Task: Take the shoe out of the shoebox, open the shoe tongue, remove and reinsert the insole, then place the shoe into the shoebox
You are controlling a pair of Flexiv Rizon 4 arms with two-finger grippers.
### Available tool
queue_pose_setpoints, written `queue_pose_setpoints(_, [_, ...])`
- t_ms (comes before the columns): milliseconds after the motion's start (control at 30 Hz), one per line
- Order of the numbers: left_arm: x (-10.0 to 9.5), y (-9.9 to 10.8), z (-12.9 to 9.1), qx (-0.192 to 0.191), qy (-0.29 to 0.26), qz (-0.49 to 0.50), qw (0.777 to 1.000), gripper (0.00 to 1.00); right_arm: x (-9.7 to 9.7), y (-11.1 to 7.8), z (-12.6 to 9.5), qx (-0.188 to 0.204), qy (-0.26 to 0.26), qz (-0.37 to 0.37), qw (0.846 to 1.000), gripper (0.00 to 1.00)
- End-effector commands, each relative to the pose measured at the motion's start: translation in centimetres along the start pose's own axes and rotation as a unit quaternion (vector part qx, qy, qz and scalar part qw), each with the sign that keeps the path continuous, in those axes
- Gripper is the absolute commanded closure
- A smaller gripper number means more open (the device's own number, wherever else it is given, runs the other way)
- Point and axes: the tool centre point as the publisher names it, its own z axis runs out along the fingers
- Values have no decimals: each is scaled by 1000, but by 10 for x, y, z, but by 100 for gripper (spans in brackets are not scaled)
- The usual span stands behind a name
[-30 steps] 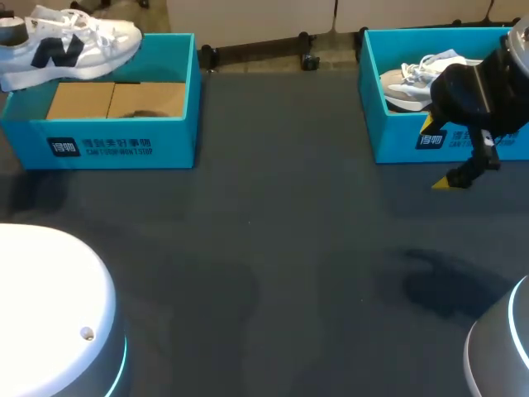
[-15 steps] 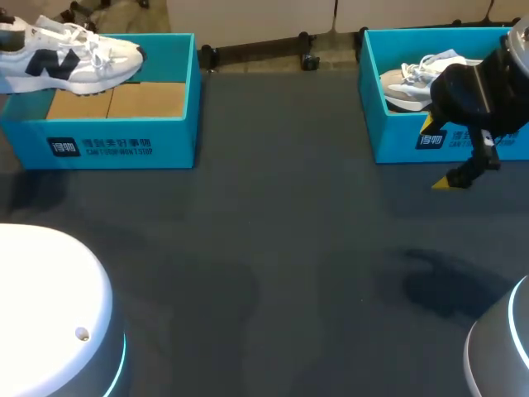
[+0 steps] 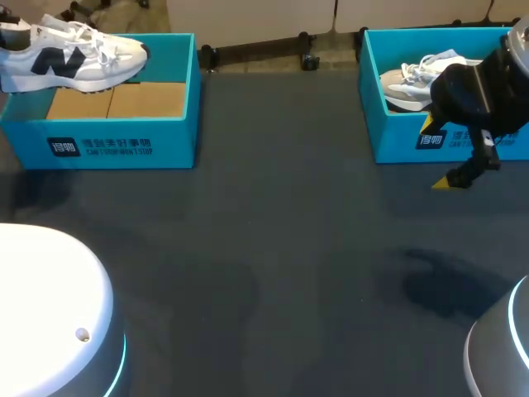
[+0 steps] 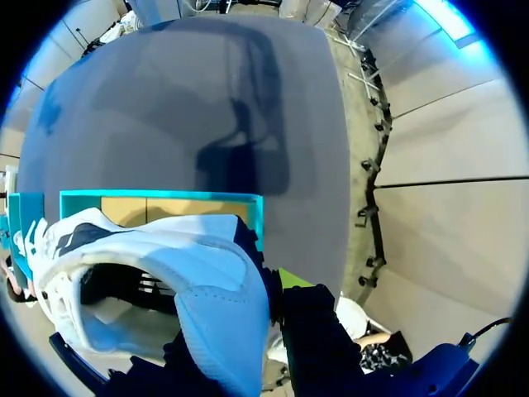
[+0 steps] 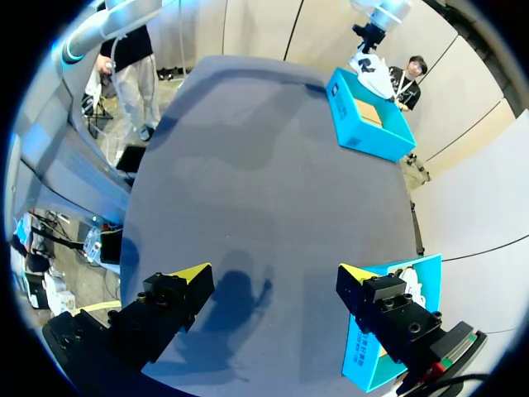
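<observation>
A white shoe point(image 3: 70, 56) with a dark side mark hangs over the back left part of the open teal shoebox point(image 3: 124, 136). My left gripper point(image 3: 8, 33) is shut on its heel at the view's far left edge. In the left wrist view the shoe point(image 4: 165, 273) fills the space at the gripper point(image 4: 248, 289), opening upward, with one yellow fingertip point(image 4: 289, 277) showing beside the heel. The box's brown floor point(image 4: 157, 208) lies below it. My right gripper point(image 3: 438, 153) stands open in front of the other box, holding nothing; its wrist view shows the gripper point(image 5: 273, 273) over bare table.
A second teal shoebox point(image 3: 397, 145) at the back right holds a pale grey shoe point(image 3: 413, 78). The dark table point(image 3: 273, 248) stretches between the two boxes. Rounded white arm bases sit at the near left point(image 3: 50, 314) and near right point(image 3: 500, 356).
The shoe in my left gripper has turned from tilted to nearly level and shifted slightly right above the box. The right arm has not moved.
</observation>
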Motion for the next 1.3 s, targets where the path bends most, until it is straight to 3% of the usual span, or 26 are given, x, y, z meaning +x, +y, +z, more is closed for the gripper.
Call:
queue_pose_setpoints(33, [-8, 3, 8, -9, -6, 6, 1000, 100, -2, 1, 1, 2, 2, 1, 1000, 0])
queue_pose_setpoints(400, [-30, 26, 35, -13, -2, 12, 1000, 100, -2, 1, 1, 2, 2, 1, 1000, 0])
queue_pose_setpoints(833, [-41, 56, 68, -12, -6, 12, 1000, 100, -2, 1, 1, 2, 2, 1, 1000, 0])
queue_pose_setpoints(1300, [-50, 61, 97, -3, -12, 12, 1000, 100, -2, 1, 1, 2, 2, 1, 1000, 0])
